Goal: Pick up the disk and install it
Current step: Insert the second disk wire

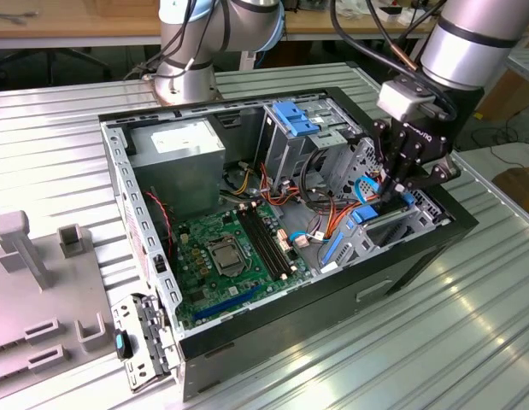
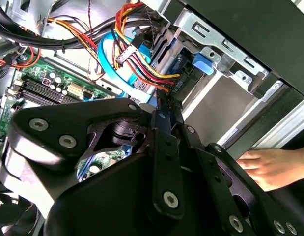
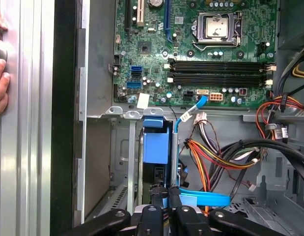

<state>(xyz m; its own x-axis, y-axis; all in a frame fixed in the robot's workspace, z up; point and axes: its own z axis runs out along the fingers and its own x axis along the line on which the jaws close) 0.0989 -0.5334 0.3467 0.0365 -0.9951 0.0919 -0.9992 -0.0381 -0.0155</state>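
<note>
The disk (image 3: 155, 145), dark with a bright blue carrier, stands on edge in a slot of the metal drive cage (image 3: 123, 162) at the front corner of the open computer case (image 1: 144, 256). My gripper (image 3: 165, 197) reaches down into that cage, and its black fingers (image 3: 152, 196) are closed narrowly on the disk's blue edge. In the exterior view the gripper (image 1: 392, 190) hangs over the case's right end, just above the blue of the disk (image 1: 367, 213). In the second wrist view the gripper (image 2: 164, 105) meets on a thin blue strip beside the cage.
Bundled orange, yellow and black cables (image 3: 215, 152) and a blue flat cable (image 3: 203, 198) lie right beside the cage. The motherboard (image 1: 226, 256) and power supply (image 1: 174, 154) fill the case. A person's hand (image 2: 269, 167) rests on the ribbed table outside the case wall. Grey fixtures (image 1: 33, 256) stand at the exterior view's left.
</note>
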